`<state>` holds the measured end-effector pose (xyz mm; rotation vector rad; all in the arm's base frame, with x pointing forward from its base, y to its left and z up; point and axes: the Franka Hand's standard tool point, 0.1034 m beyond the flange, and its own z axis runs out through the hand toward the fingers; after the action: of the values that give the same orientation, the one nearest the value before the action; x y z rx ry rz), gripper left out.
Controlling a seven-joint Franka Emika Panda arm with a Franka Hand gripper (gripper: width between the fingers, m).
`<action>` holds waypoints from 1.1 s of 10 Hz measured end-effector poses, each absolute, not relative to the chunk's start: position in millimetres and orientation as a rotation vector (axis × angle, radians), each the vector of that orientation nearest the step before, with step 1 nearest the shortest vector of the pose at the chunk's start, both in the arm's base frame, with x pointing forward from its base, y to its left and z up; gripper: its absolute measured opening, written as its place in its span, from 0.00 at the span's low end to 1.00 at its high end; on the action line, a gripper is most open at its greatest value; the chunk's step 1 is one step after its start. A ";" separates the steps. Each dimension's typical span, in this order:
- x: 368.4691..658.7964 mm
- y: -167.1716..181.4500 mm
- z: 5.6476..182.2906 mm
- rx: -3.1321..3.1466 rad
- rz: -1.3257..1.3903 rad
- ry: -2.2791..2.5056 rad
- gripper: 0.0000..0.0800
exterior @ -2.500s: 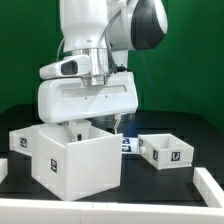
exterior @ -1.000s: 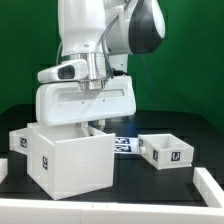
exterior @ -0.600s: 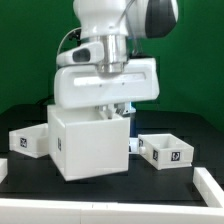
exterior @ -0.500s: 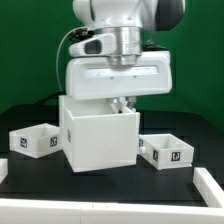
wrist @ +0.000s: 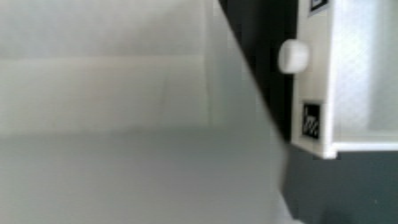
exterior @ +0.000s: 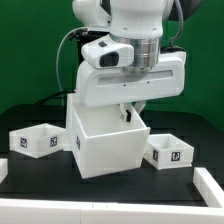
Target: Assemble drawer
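Step in hand, by appearance: positioning the housing (exterior: 105, 150), tool (exterior: 128, 113) clenched on its top wall; drawer (exterior: 170, 153) loose on tabletop (exterior: 40, 180), just beside it at the exterior view's right; next likely needs housing freed, drawer grasped.

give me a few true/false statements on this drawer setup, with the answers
1. In the exterior view the white cube stands between a left drawer and a right drawer. True.
2. The right drawer is slid into the white cube. False: it lies outside, beside it.
3. The end effector is at the white cube's top rim. True.
4. The end effector hangs over the left drawer. False: it is over the white cube.
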<state>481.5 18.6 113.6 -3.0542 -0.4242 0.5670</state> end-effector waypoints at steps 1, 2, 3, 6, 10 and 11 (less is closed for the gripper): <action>492.9 29.9 119.2 -3.092 0.667 -0.349 0.04; 491.7 42.1 111.9 -3.092 0.806 -0.258 0.04; 493.8 44.7 110.1 -3.039 0.906 -0.322 0.04; 486.7 47.1 105.5 -2.934 1.210 -0.324 0.04; 509.3 49.3 104.1 -2.740 1.812 -0.228 0.04; 510.3 51.2 98.8 -2.723 1.832 -0.227 0.04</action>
<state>510.3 51.2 98.8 -2.7232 -0.2266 1.8319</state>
